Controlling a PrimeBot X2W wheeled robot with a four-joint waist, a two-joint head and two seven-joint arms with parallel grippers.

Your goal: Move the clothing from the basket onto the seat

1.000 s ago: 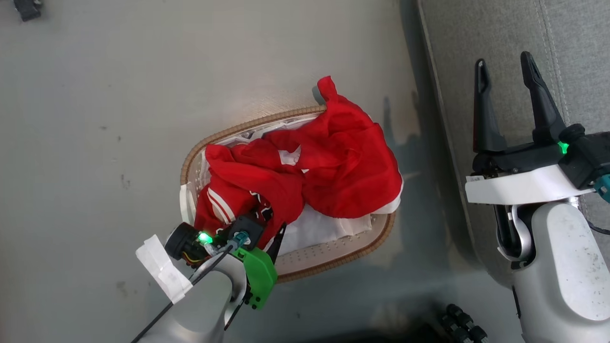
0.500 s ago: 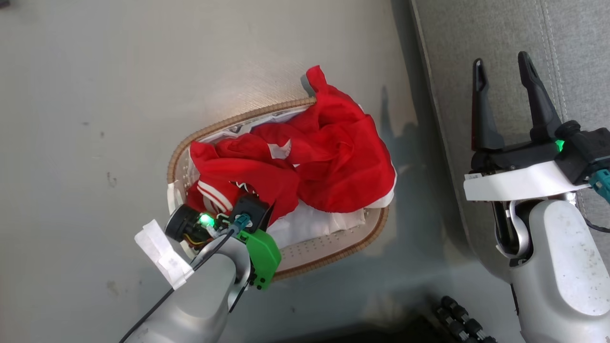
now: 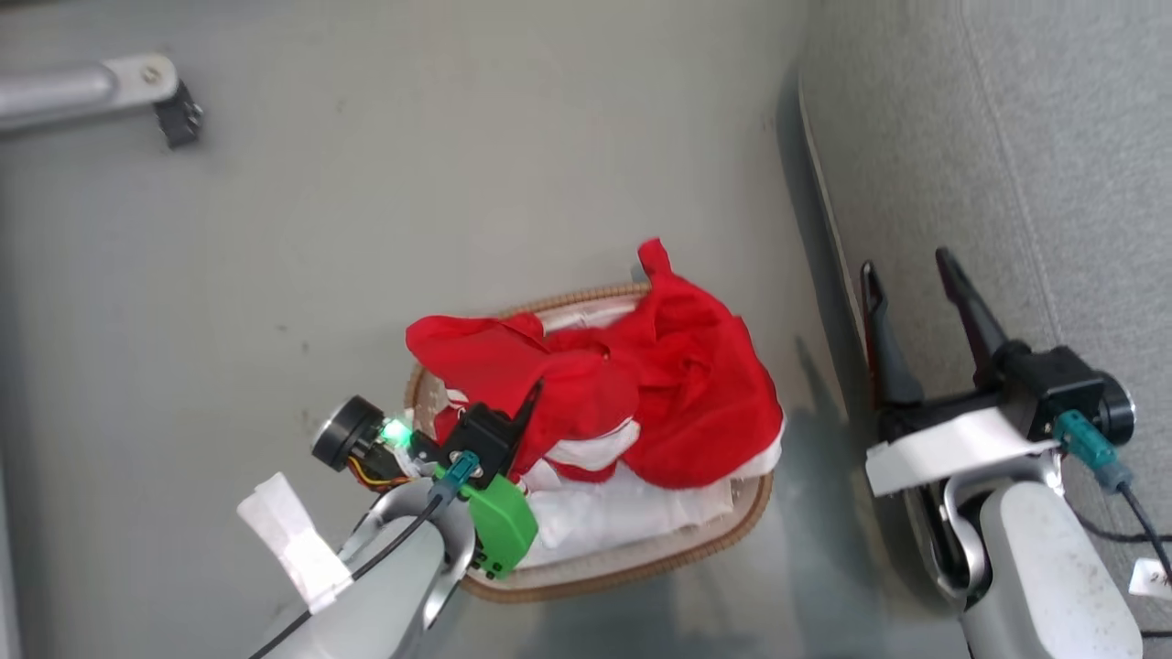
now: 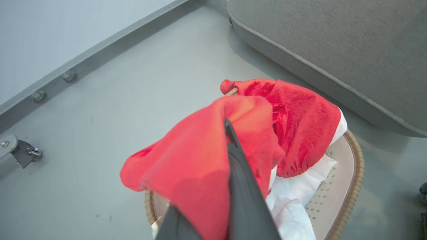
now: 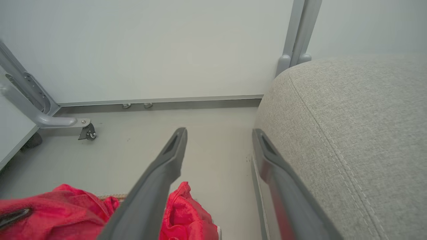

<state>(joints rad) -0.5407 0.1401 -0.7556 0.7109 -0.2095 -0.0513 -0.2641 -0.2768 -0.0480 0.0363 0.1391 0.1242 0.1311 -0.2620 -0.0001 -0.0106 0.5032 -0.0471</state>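
In the head view, the clothing [image 3: 678,394] is seen heaped in the basket [image 3: 641,567] on the floor [image 3: 366,229], draped over the rim nearest the seat [image 3: 1007,137]. In the left wrist view, a red fold is clamped by the closed left gripper [image 4: 227,125]. In the right wrist view, the right gripper [image 5: 219,131] is held wide apart and empty beside the seat's edge.

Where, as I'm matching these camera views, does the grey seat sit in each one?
Head view: seat along the right side.
Left wrist view: seat at upper right.
Right wrist view: seat across the right half.
Shared landmark: the red clothing over the basket.
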